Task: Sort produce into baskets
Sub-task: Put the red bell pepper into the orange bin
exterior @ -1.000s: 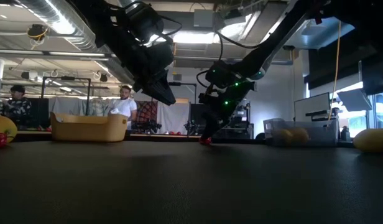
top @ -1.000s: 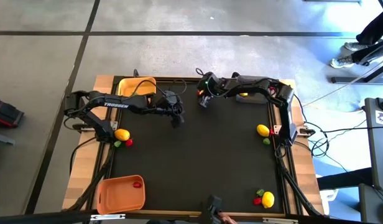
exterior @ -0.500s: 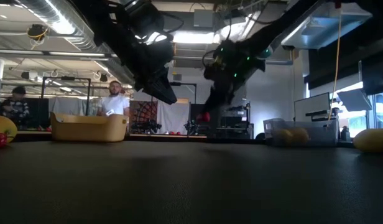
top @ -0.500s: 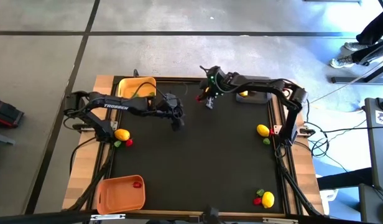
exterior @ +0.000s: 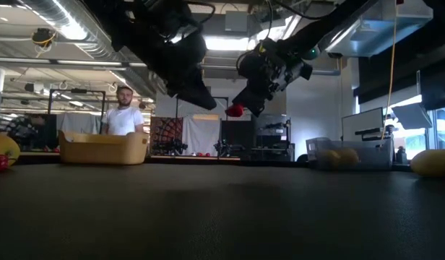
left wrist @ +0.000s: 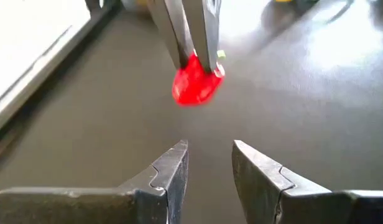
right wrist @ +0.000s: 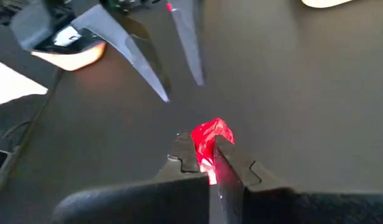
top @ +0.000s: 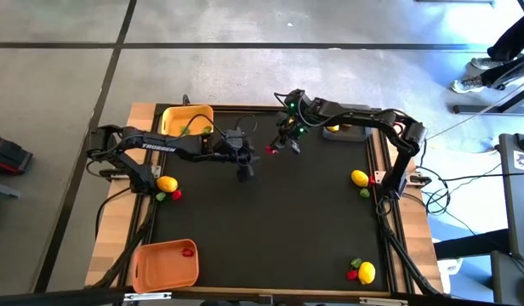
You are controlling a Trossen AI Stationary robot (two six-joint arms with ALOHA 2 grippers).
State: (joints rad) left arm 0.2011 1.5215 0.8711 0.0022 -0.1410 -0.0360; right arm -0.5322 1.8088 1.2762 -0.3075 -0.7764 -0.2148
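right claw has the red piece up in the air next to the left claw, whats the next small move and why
Probably ease the right claw a little closer, so the red piece sits between the left claw's open fingers. It is pinched clear of the table, right in front of that claw, which suggests a handover. The orange basket, already holding a red piece, lies on the left arm's side.

Glossy red piece [left wrist: 196, 85]; smooth matt black table mat [top: 270, 221], pale wooden rim [top: 139, 112].
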